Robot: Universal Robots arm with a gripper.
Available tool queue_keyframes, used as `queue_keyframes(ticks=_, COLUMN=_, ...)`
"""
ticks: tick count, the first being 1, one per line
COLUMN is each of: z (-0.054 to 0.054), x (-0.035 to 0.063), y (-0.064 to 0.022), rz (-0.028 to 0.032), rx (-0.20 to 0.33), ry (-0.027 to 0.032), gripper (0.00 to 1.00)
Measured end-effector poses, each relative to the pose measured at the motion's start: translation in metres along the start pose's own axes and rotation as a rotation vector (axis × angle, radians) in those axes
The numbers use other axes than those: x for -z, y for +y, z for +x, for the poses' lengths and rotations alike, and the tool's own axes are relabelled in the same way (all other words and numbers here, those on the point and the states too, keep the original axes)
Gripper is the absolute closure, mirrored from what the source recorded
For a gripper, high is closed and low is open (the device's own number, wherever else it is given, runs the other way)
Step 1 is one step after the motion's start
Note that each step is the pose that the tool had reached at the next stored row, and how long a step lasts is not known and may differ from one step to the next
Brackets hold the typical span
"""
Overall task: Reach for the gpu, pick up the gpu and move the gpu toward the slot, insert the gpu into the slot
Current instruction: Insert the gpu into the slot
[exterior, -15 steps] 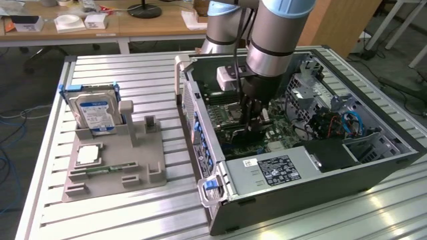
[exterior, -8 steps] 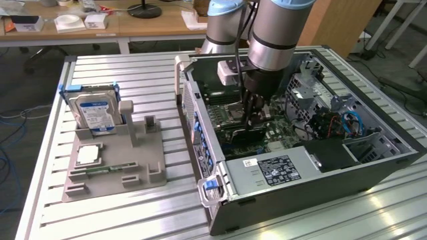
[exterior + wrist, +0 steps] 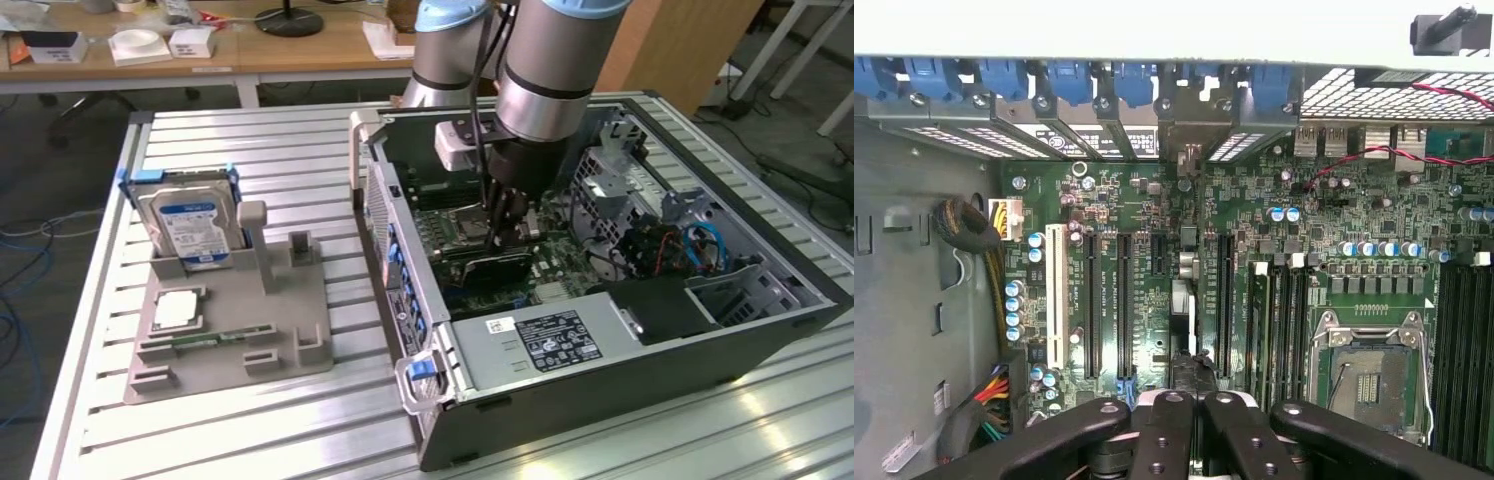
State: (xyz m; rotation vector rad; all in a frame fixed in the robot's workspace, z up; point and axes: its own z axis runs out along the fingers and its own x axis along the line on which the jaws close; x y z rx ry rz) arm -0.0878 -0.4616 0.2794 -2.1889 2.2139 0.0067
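Nearest in the exterior view, the ribbed aluminium table (image 3: 267,420) carries a flat grey plastic tray (image 3: 227,330) at about eight o'clock. A slim green memory stick (image 3: 207,340) lies in one of the tray's grooves. A square silver processor chip (image 3: 178,308) sits just behind it. Further back, a thick silver hard drive (image 3: 191,228) with a blue label stands upright in a holder.

At four o'clock is the open computer case (image 3: 574,340), a dark grey sheet-metal box with a white sticker on its near panel. A green motherboard (image 3: 1144,210) lies flat inside. It is studded with small blue-topped cylinders and lined with long black slots (image 3: 1124,300).

At the picture's centre, the smooth grey arm (image 3: 561,60) comes straight down into the case. Its black gripper (image 3: 505,235) is low over the board. In the wrist view the gripper (image 3: 1184,420) has its matte black fingers (image 3: 1159,430) pressed together on the top edge of the graphics card (image 3: 1185,320). The card is seen edge-on as a thin dark strip between two of the long slots. In the exterior view the graphics card (image 3: 487,263) is a flat black rectangle standing on edge on the board, at six o'clock from the fingers. The slot beneath it is hidden by the card, and I cannot tell whether it is fully seated.

The square metal-framed processor socket (image 3: 1369,375) lies near the card. A row of glossy blue clips (image 3: 1069,80) lines the case's rear wall. Farthest off, at eleven o'clock in the exterior view, is a wooden desk (image 3: 200,50).
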Motion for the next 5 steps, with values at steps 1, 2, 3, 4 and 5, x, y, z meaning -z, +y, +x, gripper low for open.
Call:
queue_keyframes(ticks=1, z=0.0000, x=0.0000, y=0.0000, rz=0.0000, rx=0.000, ry=-0.0001, gripper=0.90)
queue_keyframes(ticks=2, z=0.0000, x=0.0000, y=0.0000, rz=0.0000, rx=0.000, ry=-0.0001, gripper=0.90)
queue_keyframes(ticks=3, z=0.0000, x=0.0000, y=0.0000, rz=0.0000, rx=0.000, ry=-0.0001, gripper=0.90)
queue_keyframes(ticks=4, z=0.0000, x=0.0000, y=0.0000, rz=0.0000, rx=0.000, ry=-0.0001, gripper=0.90)
queue_keyframes(ticks=5, z=0.0000, x=0.0000, y=0.0000, rz=0.0000, rx=0.000, ry=-0.0001, gripper=0.90)
